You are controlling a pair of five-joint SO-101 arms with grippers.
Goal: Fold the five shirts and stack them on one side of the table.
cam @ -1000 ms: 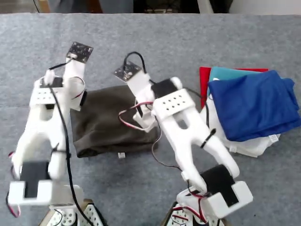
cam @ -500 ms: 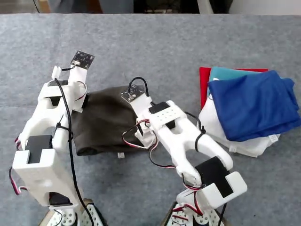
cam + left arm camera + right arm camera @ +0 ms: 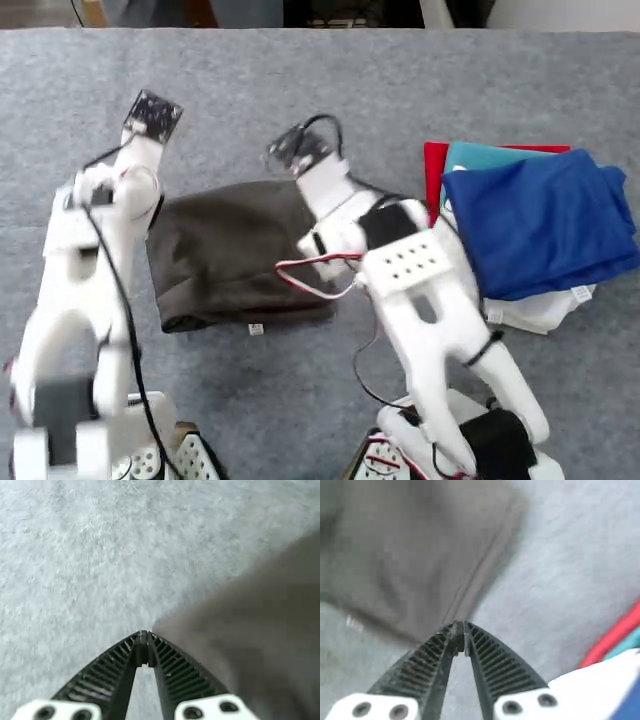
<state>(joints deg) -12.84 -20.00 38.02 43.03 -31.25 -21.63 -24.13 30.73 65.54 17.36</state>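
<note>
Dark shirt (image 3: pixel 235 250) near shirt stack (image 3: pixel 530 230)

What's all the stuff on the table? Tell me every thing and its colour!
Dark brown shirt: one, folded, mid-table between the arms.
Blue shirt: one, atop the pile at the right.
White shirt: one, under the blue one.
Teal shirt: one, peeking out at the pile's far edge.
Red shirt: one, edge showing beside the teal.
Table: one, grey fuzzy cover.
Left arm, right arm: two, white, either side of the dark shirt.
Left gripper, right gripper: two, black, shut, at the dark shirt's edges.
</note>
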